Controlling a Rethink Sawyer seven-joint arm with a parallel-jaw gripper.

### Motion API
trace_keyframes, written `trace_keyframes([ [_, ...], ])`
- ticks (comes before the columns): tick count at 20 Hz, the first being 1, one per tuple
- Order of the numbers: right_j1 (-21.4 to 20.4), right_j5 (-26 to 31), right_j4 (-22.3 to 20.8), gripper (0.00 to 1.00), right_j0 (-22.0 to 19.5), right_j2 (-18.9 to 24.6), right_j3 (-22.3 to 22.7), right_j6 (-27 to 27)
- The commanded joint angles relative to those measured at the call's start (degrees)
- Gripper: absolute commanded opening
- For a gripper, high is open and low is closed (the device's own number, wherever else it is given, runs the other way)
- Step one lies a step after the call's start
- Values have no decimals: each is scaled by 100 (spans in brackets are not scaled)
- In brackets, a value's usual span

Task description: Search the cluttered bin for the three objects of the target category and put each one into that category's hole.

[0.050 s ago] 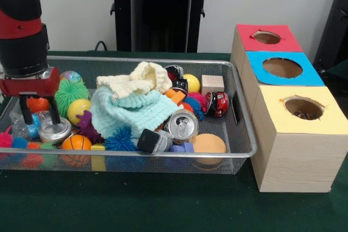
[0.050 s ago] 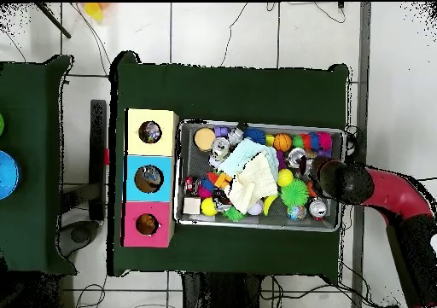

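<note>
Green table cover point(image 1: 163, 205); white tiled floor point(image 2: 256, 31); possibly cables point(image 2: 247, 19) there

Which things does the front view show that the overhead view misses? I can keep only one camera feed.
Only the front view shows the tool with its fingers apart over a silver can at the bin's end, and the open top of another can lying on its side. Only the overhead view looks down into all three holes, yellow, blue and red, and shows things inside the yellow and blue ones. Both show the mesh bin, the knitted cloth in its middle and the three boxes beside it.
</note>
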Motion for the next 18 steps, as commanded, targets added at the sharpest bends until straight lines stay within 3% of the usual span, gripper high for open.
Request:
trace_keyframes([
  [1, 454, 386, -498, 100, -48, 282, -511, -1935],
  [7, 442, 184, -571, 100, -264, 153, -311, -1748],
  [10, 279, 40, -561, 100, -459, 82, -14, -1589],
  [18, -92, 27, -525, 100, -515, 97, 367, -1370],
])
